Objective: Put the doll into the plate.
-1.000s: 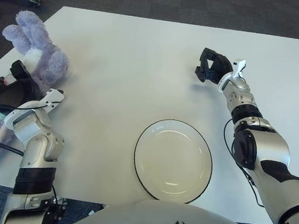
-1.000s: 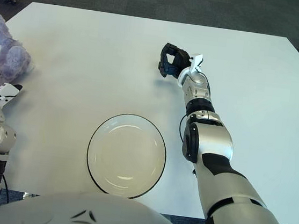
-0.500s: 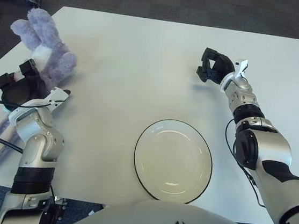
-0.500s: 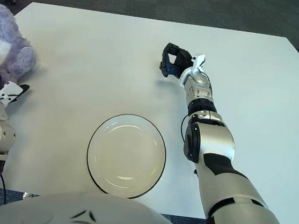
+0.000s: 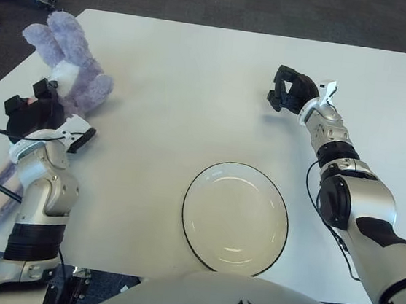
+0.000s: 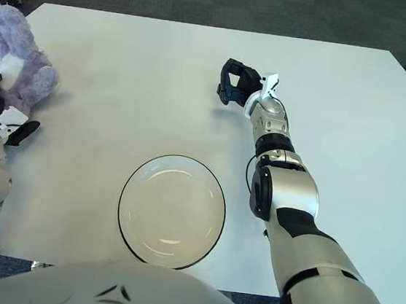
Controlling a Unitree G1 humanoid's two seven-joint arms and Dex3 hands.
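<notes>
The white table fills most of the scene, with dark carpet beyond its far edge. The doll, a lilac plush rabbit, lies at the far left corner of the table with its legs pointing away, and its long ears seem to trail down toward the near left edge. The plate, white with a dark rim, sits empty at the near middle, well apart from the doll.

The left hand is at the doll's head, between its body and ears. Its dark fingers press against the plush, but I cannot tell whether they have closed on it. The right hand is parked at the far right of the table, its fingers curled together around nothing.

The step in hand looks like securing the doll. To do it well, the left hand should take the thick body, not an ear or a loose limb, since soft plush sags and can slip. It should then lift high enough for the dangling ears to clear the table, carry right and nearer, and lower over the plate's centre so that no limb hangs over the rim.

No brand, label or writing can be read anywhere.
</notes>
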